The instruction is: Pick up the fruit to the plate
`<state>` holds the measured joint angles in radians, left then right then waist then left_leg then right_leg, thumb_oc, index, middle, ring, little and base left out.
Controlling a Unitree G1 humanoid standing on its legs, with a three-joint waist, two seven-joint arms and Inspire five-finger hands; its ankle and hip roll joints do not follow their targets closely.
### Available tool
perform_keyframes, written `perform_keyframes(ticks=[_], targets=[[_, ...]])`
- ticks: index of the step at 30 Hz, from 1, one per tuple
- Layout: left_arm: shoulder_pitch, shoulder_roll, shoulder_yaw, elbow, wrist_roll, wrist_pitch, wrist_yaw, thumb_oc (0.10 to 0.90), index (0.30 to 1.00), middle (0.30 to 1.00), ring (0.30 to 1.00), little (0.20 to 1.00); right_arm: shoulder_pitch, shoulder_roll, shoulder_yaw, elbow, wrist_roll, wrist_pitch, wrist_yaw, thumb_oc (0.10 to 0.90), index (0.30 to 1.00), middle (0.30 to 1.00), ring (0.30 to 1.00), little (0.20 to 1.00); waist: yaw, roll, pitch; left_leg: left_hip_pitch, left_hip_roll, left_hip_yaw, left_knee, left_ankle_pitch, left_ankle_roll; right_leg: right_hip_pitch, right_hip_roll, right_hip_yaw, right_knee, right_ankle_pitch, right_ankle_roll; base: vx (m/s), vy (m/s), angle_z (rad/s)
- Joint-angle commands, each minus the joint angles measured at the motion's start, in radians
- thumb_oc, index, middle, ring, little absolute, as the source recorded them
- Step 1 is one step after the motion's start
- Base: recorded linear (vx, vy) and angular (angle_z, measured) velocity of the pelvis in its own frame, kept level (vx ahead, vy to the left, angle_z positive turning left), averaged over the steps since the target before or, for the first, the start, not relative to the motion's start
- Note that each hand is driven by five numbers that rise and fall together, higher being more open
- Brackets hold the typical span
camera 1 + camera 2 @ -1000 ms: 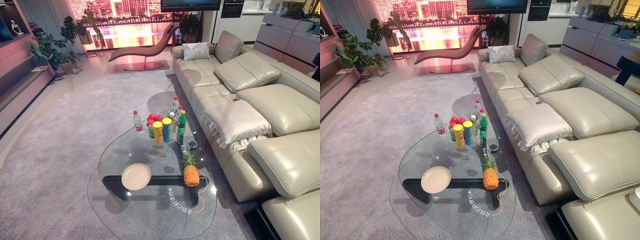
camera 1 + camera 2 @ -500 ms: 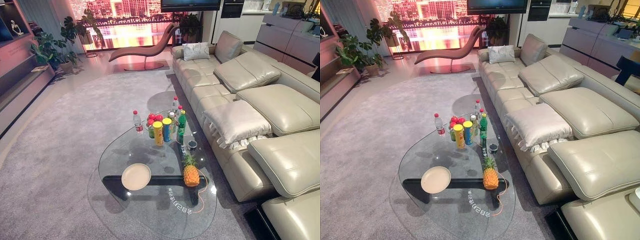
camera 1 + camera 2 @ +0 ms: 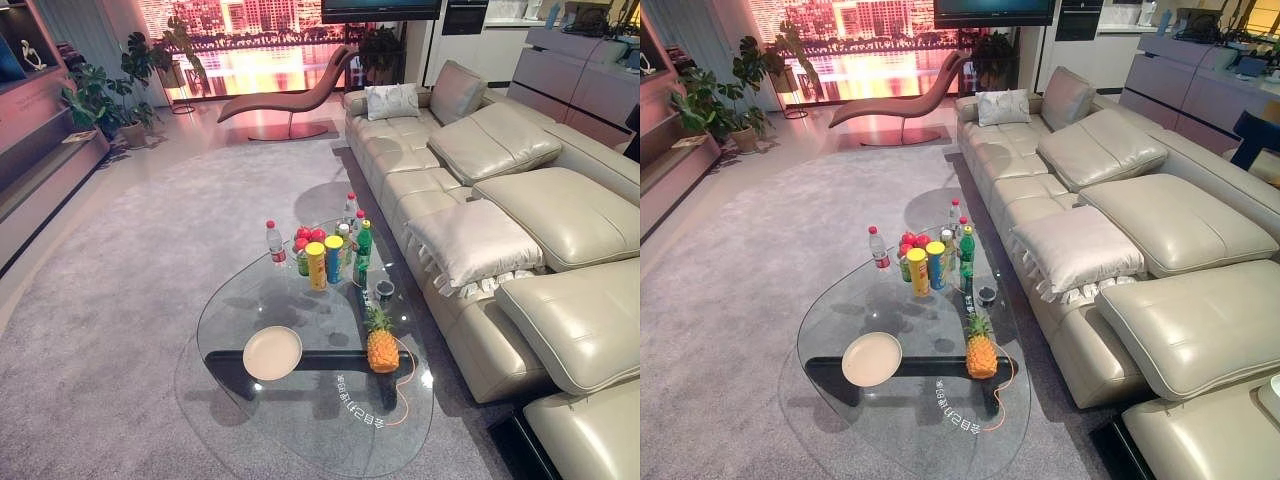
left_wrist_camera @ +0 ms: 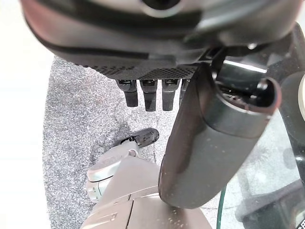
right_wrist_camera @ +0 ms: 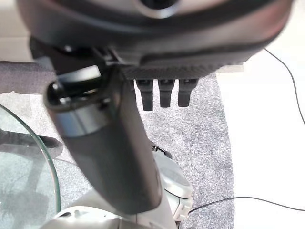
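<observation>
A pineapple (image 3: pixel 381 345) stands upright on the near right part of the glass coffee table (image 3: pixel 300 440). To its left on the same table lies an empty cream plate (image 3: pixel 272 352). Red round fruit (image 3: pixel 308 236) is piled among the bottles at the table's far end. My left hand (image 4: pixel 147 71) hangs over grey carpet beside the table's rim (image 4: pixel 223 210), fingers (image 4: pixel 144 95) straight, holding nothing. My right hand (image 5: pixel 190 57) hangs the same way by the rim (image 5: pixel 47 162), its fingers (image 5: pixel 162 95) straight and empty. Both hands are well short of the fruit.
Several bottles (image 3: pixel 363 243) and two tall snack cans (image 3: pixel 317 266) cluster at the table's far end, with a small dark cup (image 3: pixel 385 290) nearby. A large beige leather sofa (image 3: pixel 500 240) runs along the right. Grey carpet (image 3: pixel 120 300) spreads to the left.
</observation>
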<state>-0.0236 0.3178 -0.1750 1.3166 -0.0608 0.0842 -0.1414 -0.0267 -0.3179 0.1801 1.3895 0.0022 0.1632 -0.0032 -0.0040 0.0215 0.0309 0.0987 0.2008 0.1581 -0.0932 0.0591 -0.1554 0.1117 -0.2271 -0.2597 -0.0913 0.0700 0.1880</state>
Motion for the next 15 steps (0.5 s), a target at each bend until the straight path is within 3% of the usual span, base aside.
perform_keyframes(ticks=[1, 9, 15], targets=[[-0.069, 0.004, -0.006, 0.049, -0.014, 0.006, 0.001, 0.8, 0.9, 0.9, 0.9, 0.9, -0.085, -0.031, 0.007, 0.034, -0.015, 0.007, -0.003, 0.8, 0.9, 0.9, 0.9, 0.9, 0.004, -0.005, 0.059, 0.004, 0.05, 0.053, 0.006, 0.007, -0.031, 0.006, -0.059, -0.032, 0.004, 0.017, 0.042, 0.0, 0.0, 0.0], [-0.078, -0.003, -0.024, 0.019, -0.098, 0.038, 0.026, 0.8, 0.9, 0.9, 0.9, 0.9, -0.102, -0.041, 0.019, 0.013, -0.024, 0.018, -0.021, 0.8, 0.9, 0.9, 0.9, 0.9, -0.003, 0.016, 0.141, -0.134, 0.035, 0.028, 0.006, 0.035, -0.021, -0.144, -0.068, 0.007, 0.004, 0.045, 0.035, -0.06, 0.013, -0.07], [-0.125, 0.005, -0.021, 0.009, -0.152, 0.05, 0.028, 0.8, 0.9, 0.9, 0.9, 0.9, -0.162, -0.065, 0.021, 0.004, -0.017, 0.023, -0.028, 0.8, 0.9, 0.9, 0.9, 0.9, -0.012, 0.034, 0.253, -0.272, 0.008, -0.011, 0.006, 0.056, -0.004, -0.276, -0.054, 0.039, 0.004, 0.069, 0.017, -0.13, 0.014, -0.01]])
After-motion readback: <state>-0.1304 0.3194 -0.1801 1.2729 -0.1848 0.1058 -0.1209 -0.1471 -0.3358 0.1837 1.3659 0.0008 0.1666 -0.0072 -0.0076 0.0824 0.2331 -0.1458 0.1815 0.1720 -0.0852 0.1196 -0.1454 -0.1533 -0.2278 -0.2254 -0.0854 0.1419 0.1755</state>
